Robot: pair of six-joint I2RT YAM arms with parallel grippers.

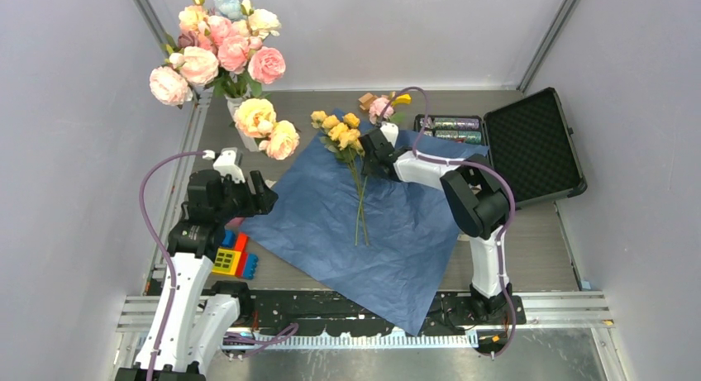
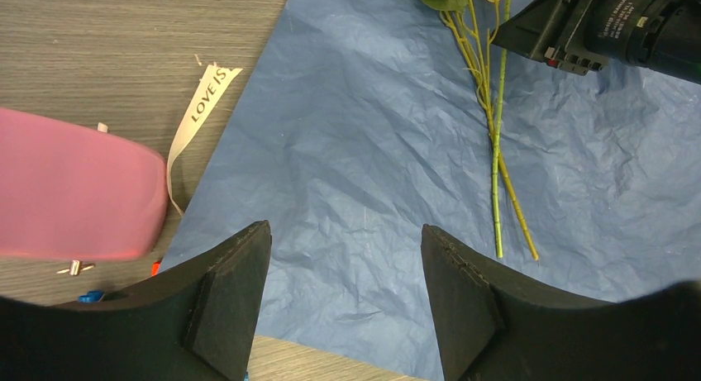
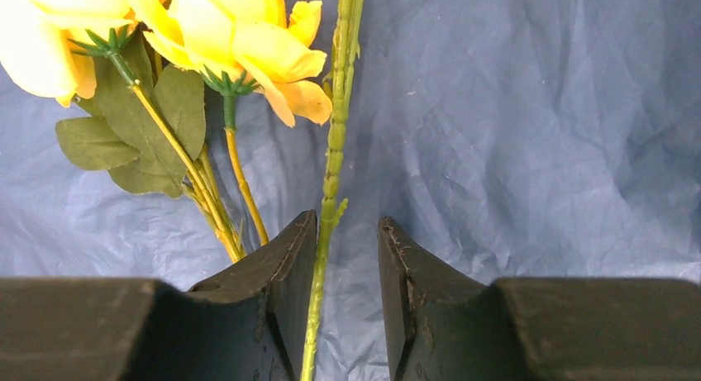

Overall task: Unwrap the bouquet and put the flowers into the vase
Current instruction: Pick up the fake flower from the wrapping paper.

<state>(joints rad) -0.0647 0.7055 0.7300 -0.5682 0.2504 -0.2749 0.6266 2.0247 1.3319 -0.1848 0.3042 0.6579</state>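
Grey wood-grain table [image 1: 529, 240], pale walls on three sides.

Right gripper [image 3: 347, 226]: low over the sheet, just below the flower heads. Straddles one long thin green stem [image 3: 335, 150]. Touches it with one pad [image 3: 289, 257] and leaves a gap at the other. Jaws narrow but apart, so not yet a grip. Spot probably chosen for bare stalk clear of the leaves, close enough to the heads for balance on lifting.

Small yellow fabric roses [image 1: 340, 131]: heads towards the far edge, stems trailing towards the arms. Lying loose on the large crinkled blue paper wrap [image 1: 388, 249], spread flat. Cream printed ribbon [image 2: 202, 100] off to the side on bare table, beside a pink rounded block [image 2: 74, 191]. Unwrapping judged complete.

One pink and cream rose [image 1: 380, 108] just beyond the paper's far edge, apart from the yellow bunch.

Left gripper [image 2: 345, 232]: wide open, empty, hovering over the sheet's left edge. Possibly parked there to steady the paper, or just to keep clear.

Tall white ribbed vase [image 1: 237, 108]: far left, upright, already carrying bigger pink and peach blooms, and well apart from the stems. No bouquet flowers in it yet.
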